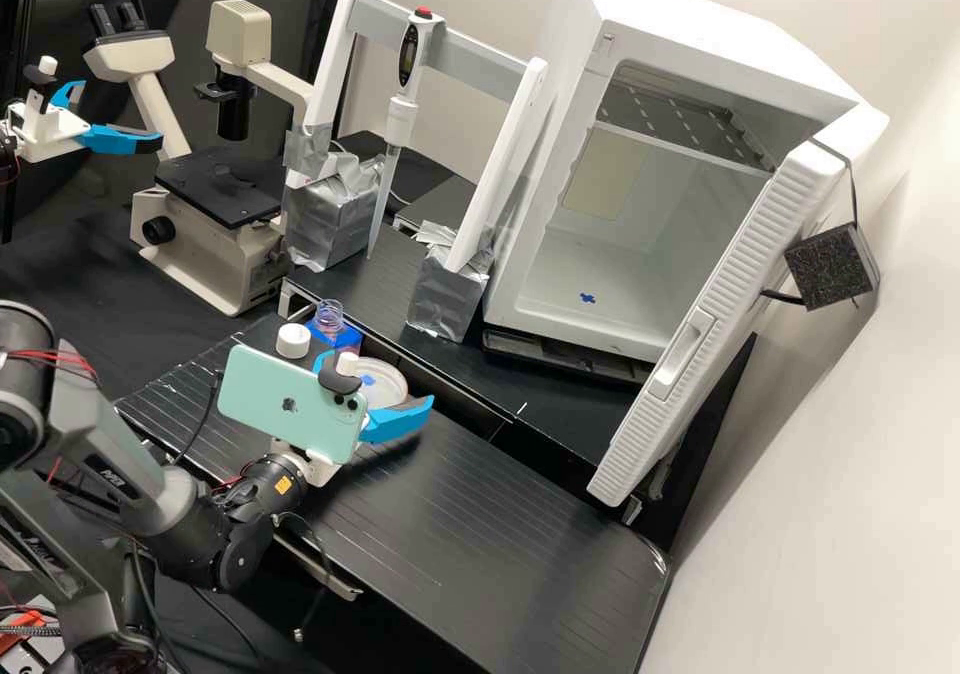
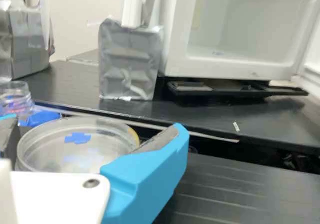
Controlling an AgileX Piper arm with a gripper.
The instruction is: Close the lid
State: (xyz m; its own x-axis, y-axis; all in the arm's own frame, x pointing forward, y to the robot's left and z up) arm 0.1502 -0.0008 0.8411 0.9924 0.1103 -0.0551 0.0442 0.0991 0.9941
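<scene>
Observed end effector (image 1: 377,381) opened wide, with fingers on either side of round clear dish (image 2: 77,146) at the counter (image 1: 480,524) — cannot tell if gripping. Found dish near level, broad face upward, circular — equally long every way. Noted near open-necked bottle (image 1: 329,314).

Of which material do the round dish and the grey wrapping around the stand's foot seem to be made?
The round dish looks like clear, glossy plastic, possibly glass: its rim is see-through. The grey wrapping seems silvery tape or foil, judging by its shiny creases.
</scene>
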